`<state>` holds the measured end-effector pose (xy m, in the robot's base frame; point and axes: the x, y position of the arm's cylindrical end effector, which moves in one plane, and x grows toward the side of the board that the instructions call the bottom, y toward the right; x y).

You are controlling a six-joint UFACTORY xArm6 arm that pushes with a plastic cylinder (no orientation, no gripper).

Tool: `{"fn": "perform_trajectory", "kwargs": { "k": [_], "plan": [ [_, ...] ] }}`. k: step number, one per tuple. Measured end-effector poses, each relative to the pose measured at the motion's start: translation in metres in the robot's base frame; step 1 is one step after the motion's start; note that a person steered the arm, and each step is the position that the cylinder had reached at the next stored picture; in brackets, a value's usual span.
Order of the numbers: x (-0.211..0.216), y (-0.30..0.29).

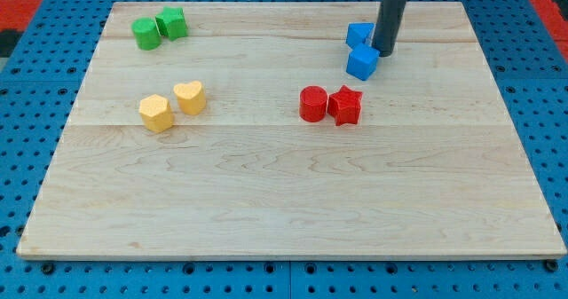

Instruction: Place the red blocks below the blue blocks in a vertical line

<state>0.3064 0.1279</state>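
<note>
Near the desk's top-right corner, my tip (pixel 384 52) touches both blue blocks (pixel 361 51); it has no fingers. Red blocks (pixel 330 104), mid-desk, side by side, look light, rigid, slippery: push flat faces centrally.

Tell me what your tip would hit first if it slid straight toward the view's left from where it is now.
My tip sits just right of the two blue blocks. Sliding left, it would probably meet the lower blue cube first, possibly the upper blue block; depth is unclear.
</note>
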Motion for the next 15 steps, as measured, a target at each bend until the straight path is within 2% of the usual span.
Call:
{"fn": "perform_trajectory", "kwargs": {
  "k": [1, 2, 3, 4, 5, 6, 7, 8, 9, 10, 11, 13, 14, 15],
  "plan": [
    [0.0, -0.017],
    [0.001, -0.002],
    [0.051, 0.043],
    [0.122, 0.026],
    [0.14, -0.027],
    [0.13, -0.06],
    [0.152, -0.095],
    [0.144, -0.159],
    [0.092, -0.174],
    [0.085, -0.167],
    [0.092, -0.128],
    [0.079, -0.121],
    [0.08, -0.089],
    [0.11, -0.092]
  ]
}}
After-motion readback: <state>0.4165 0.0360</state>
